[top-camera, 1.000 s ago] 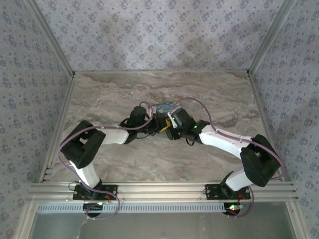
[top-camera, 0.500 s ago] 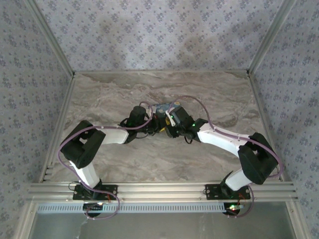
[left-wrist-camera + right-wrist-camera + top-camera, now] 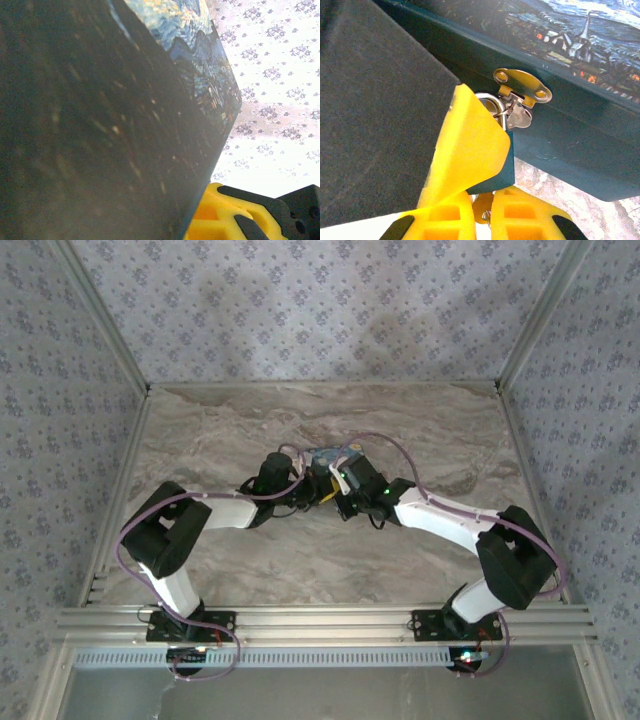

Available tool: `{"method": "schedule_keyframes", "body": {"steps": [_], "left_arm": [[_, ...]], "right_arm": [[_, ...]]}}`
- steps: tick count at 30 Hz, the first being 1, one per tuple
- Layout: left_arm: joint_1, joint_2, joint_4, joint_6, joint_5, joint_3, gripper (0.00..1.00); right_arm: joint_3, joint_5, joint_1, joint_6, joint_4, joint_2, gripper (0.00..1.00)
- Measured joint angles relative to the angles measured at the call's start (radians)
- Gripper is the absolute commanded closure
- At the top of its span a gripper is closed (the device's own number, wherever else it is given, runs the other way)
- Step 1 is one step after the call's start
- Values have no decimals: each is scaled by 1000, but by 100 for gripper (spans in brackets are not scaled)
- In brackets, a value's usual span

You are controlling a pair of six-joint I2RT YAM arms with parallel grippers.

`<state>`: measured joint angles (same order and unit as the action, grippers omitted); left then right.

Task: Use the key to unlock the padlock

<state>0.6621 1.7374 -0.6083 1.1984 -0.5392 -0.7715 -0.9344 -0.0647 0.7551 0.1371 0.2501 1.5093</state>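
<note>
Your right gripper (image 3: 336, 494) has just snapped closed. 1 second ago its jaws stood partly apart; now the yellow fingers (image 3: 465, 150) pinch what looks like the brass-coloured key. The padlock hangs by its shackle from the hasp (image 3: 522, 85) on the front of the painted box (image 3: 580, 105). A silver piece beside the shackle is part of the hasp. With the key gripped, turning should be the next step. Your left gripper (image 3: 304, 496) is closed too, tight against the box; what it holds cannot be told.
</note>
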Motion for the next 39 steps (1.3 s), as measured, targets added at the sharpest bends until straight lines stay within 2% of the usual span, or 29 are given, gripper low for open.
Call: {"method": "schedule_keyframes", "body": {"steps": [8, 9, 10, 11, 12, 22, 29, 32, 34, 37, 39], "left_arm": [[0, 0, 0, 0, 0, 0, 100], [0, 0, 0, 0, 0, 0, 100], [0, 0, 2, -1, 0, 0, 100], [0, 0, 2, 0, 0, 0, 100], [0, 0, 2, 0, -2, 0, 100], [0, 0, -10, 0, -4, 2, 100], [0, 0, -18, 0, -7, 2, 100], [0, 0, -18, 0, -8, 2, 100], [0, 0, -18, 0, -8, 2, 100], [0, 0, -18, 0, -6, 2, 100], [-2, 0, -13, -1, -2, 2, 100]], "right_arm": [[0, 3, 0, 0, -1, 0, 100], [0, 5, -1, 0, 0, 0, 94], [0, 8, -2, 0, 0, 0, 78], [0, 9, -3, 3, 0, 0, 68], [1, 9, -3, 4, 0, 0, 62], [40, 24, -24, 35, -23, -35, 50], [40, 27, -24, 34, -32, -40, 58], [40, 27, -24, 34, -33, -39, 66], [40, 27, -24, 31, -35, -34, 75], [40, 34, -24, 31, -39, -24, 97], [40, 39, -24, 21, -41, -24, 100]]}}
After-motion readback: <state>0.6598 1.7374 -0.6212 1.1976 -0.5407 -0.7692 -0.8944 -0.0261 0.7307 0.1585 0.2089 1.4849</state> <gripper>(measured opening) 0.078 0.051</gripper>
